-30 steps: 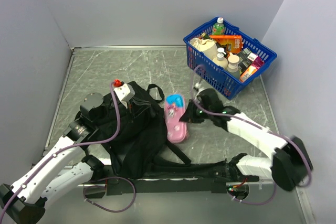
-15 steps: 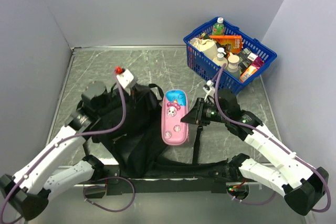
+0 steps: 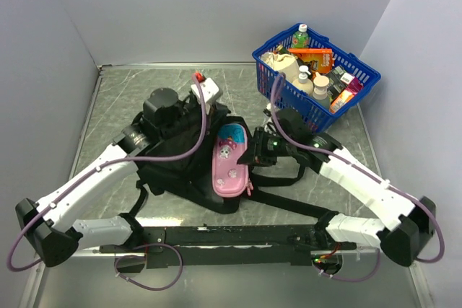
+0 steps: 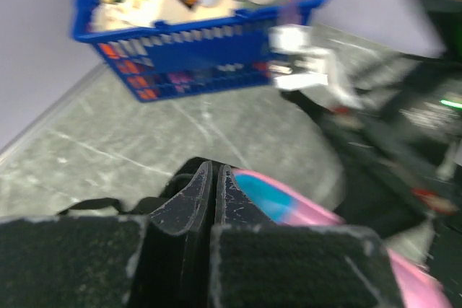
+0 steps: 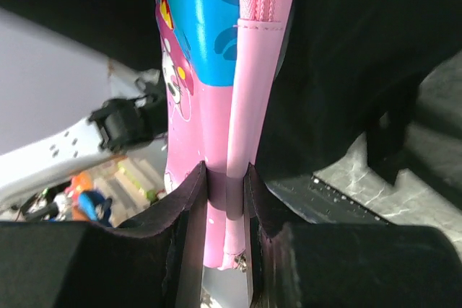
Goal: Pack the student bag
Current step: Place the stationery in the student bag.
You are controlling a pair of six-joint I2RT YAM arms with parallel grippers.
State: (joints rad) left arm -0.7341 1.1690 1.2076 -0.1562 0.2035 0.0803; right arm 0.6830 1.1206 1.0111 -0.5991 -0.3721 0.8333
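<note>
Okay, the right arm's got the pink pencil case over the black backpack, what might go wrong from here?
The right gripper pinches the pencil case only by its thin edge seam, so it may twist or slip out. The left gripper is shut on just a small fold of the backpack; if that slips, the bag could sag shut. Loose straps lie close by the right arm and could snag.

1. Overhead view: soft, even light, with only faint shadows on the worktop (image 3: 130,91).
2. Left wrist view: motion-smeared, the blue basket (image 4: 195,63) fuzzy.
3. Right wrist view: pink case (image 5: 216,149) crisp, student bag (image 5: 346,48) featureless black.
</note>
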